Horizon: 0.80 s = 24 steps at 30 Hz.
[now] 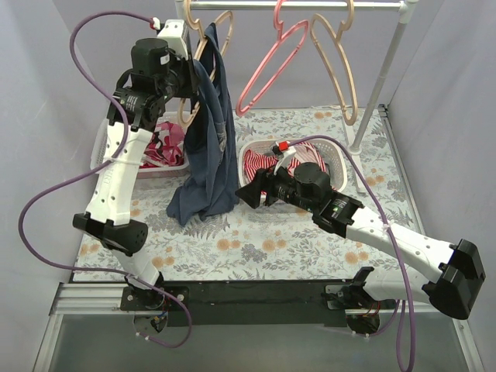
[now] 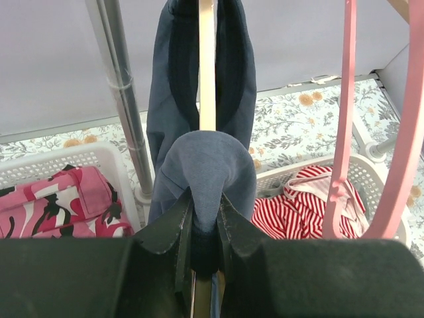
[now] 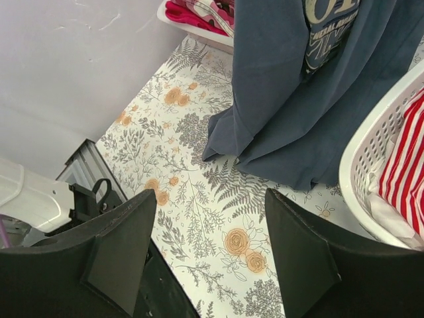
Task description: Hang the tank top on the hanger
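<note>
The navy tank top (image 1: 211, 139) hangs from the tan hanger (image 1: 228, 31) on the rail at the back left. Its lower hem rests crumpled on the floral table. In the left wrist view the hanger's wooden arm (image 2: 207, 79) runs between the top's two straps, and a fold of the navy cloth (image 2: 207, 165) sits over it. My left gripper (image 2: 205, 209) is raised by the hanger (image 1: 194, 66) and shut on that fold. My right gripper (image 1: 249, 191) is open and empty, well above the table (image 3: 209, 225), just right of the top's hem (image 3: 298, 126).
A pink hanger (image 1: 267, 74) and a second tan hanger (image 1: 341, 74) hang on the rail (image 1: 294, 5). A white basket (image 1: 335, 159) holds the red-and-white striped garment (image 1: 260, 164). A white basket (image 1: 174, 167) with pink-and-red clothes stands at the left. The rack's post (image 1: 380, 77) is at the back right.
</note>
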Available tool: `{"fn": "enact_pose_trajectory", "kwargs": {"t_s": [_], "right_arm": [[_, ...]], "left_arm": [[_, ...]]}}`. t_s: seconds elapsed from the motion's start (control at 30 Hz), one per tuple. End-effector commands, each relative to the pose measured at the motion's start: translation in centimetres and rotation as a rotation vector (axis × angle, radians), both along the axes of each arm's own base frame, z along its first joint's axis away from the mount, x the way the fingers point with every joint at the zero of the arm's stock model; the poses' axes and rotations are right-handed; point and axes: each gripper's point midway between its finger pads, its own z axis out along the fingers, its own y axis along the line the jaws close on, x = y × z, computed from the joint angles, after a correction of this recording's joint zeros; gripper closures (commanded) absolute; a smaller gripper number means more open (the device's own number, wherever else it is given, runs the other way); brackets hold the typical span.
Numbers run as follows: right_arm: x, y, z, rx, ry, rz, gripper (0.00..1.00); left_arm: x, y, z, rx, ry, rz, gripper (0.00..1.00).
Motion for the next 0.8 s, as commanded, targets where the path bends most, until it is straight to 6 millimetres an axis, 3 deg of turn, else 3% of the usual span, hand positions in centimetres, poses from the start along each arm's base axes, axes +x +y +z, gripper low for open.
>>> {"fn": "enact_pose_trajectory", "kwargs": {"t_s": [0.0,0.13,0.37,0.77], "right_arm": [[-0.2,-0.3,1.2,0.013,-0.036,-0.005,0.26],[-0.3,-0.3,1.2,0.011,-0.033,-0.002,0.26],[-0.7,0.0,0.1,-0.013,-0.013,0.010,0.26],[-0.7,0.0,-0.3,-0.023,-0.009,-0.005,0.26]], "left_arm": [[0.3,0.6,2.9,-0.004,-0.090,0.022,1.00],[1.6,0.6,2.3,0.015,-0.088,0.040,1.00],[2.2,0.6,3.1,0.013,-0.121,0.051,1.00],[4.3,0.2,1.8,0.042,-0.132,0.050,1.00]]}}
